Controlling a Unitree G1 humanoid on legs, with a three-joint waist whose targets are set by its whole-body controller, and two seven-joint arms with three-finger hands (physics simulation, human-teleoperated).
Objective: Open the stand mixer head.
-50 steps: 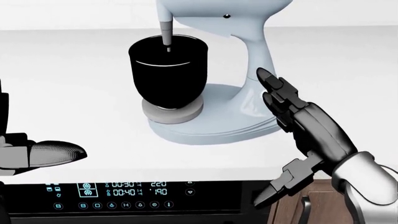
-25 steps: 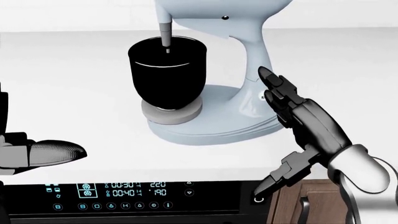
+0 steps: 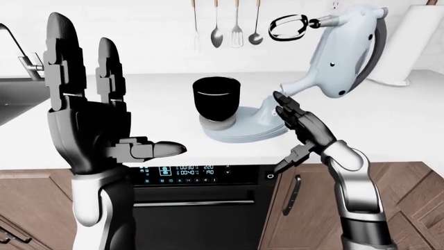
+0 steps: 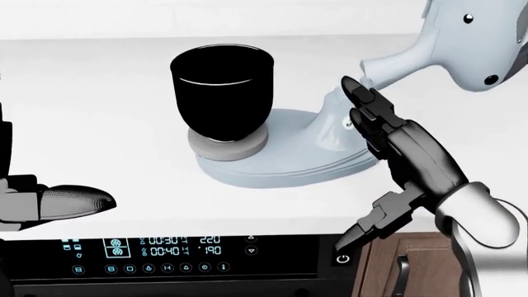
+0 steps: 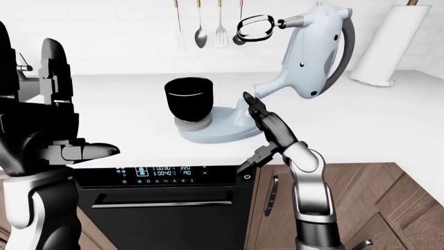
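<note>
A pale blue stand mixer stands on the white counter. Its head is tilted up and back, with the black whisk raised toward the wall. A black bowl sits on the mixer base, also in the head view. My right hand is open, fingers extended beside the mixer's neck, touching or nearly touching it. My left hand is open and raised at the left, away from the mixer.
Utensils hang on the wall above the counter. A sink with a faucet is at the far left. An oven with a lit control panel sits below the counter, with wooden cabinets to its right. A white roll leans at the far right.
The mixer head has swung up and back, lifting the beater out of the bowl. My right hand has stayed beside the mixer's neck, shifting slightly. The left hand has not moved.
</note>
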